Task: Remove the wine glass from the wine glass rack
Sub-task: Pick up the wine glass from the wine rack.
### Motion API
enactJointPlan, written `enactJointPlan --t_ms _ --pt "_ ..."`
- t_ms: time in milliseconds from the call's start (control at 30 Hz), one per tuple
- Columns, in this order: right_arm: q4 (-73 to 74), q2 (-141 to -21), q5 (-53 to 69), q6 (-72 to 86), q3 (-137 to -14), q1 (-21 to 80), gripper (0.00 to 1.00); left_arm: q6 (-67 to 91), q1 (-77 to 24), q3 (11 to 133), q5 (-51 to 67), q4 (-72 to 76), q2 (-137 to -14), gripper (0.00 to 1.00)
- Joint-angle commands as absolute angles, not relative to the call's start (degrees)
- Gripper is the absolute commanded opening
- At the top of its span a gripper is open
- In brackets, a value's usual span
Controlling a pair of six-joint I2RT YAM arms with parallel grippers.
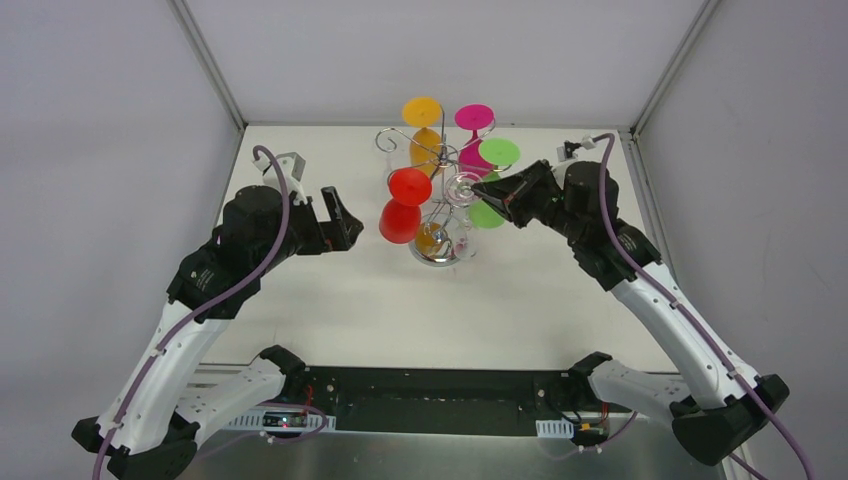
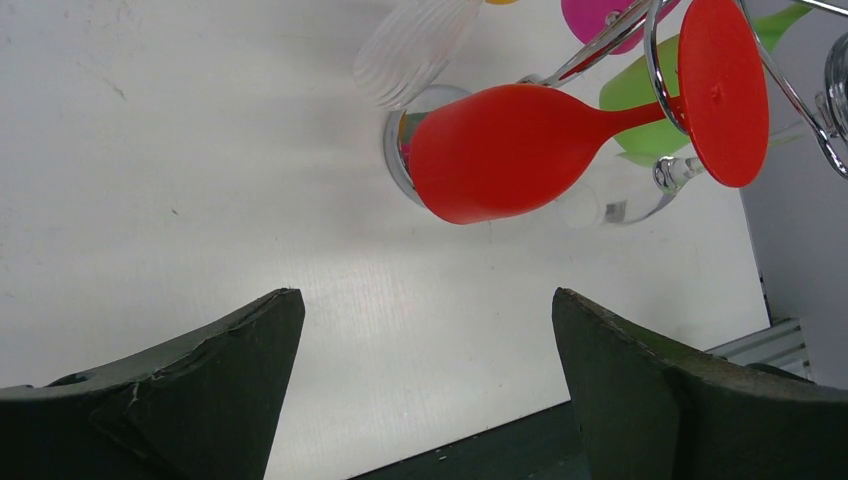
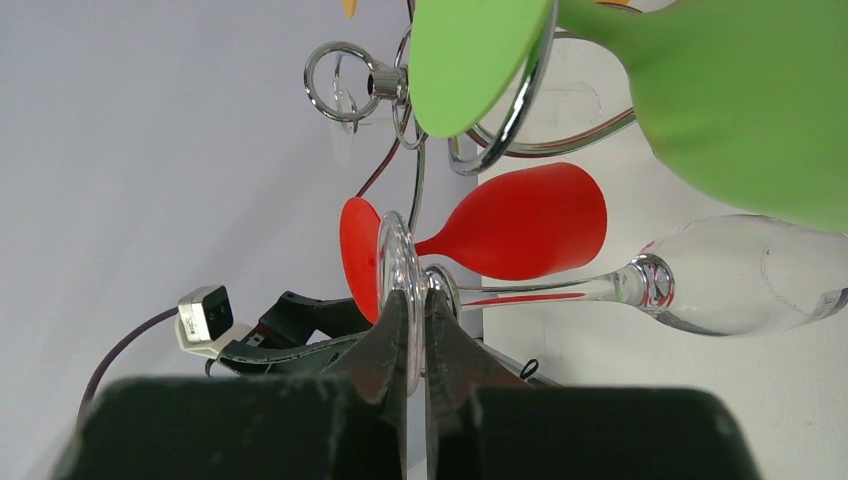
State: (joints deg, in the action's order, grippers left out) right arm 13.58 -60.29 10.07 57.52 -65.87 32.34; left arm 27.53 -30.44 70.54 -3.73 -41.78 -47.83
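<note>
The silver wire wine glass rack (image 1: 441, 152) stands at the table's middle back on a round chrome base (image 1: 434, 254). A clear wine glass (image 3: 720, 280) hangs upside down from it. My right gripper (image 1: 484, 188) is shut on the clear glass's round foot (image 3: 396, 270), the fingers (image 3: 448, 345) pinching its rim. My left gripper (image 1: 340, 215) is open and empty, left of the rack, facing a hanging red glass (image 2: 520, 150).
Orange (image 1: 422, 112), pink (image 1: 474, 117), green (image 1: 499, 152) and red (image 1: 402, 205) glasses hang on the rack's other arms, close around the clear one. Grey walls enclose the white table (image 1: 330, 300) on three sides.
</note>
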Motion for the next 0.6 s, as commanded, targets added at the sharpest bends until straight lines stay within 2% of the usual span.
enactJointPlan --t_ms 0,567 --pt "10.53 -56.62 9.32 59.76 -65.14 32.35 0.00 28.48 -30.94 69.94 -5.05 -40.17 -46.56 0.99" --pt "5.92 -55.77 12.71 61.41 -64.66 32.46 0.00 27.51 -30.94 69.57 -5.26 -40.17 -46.02 0.99"
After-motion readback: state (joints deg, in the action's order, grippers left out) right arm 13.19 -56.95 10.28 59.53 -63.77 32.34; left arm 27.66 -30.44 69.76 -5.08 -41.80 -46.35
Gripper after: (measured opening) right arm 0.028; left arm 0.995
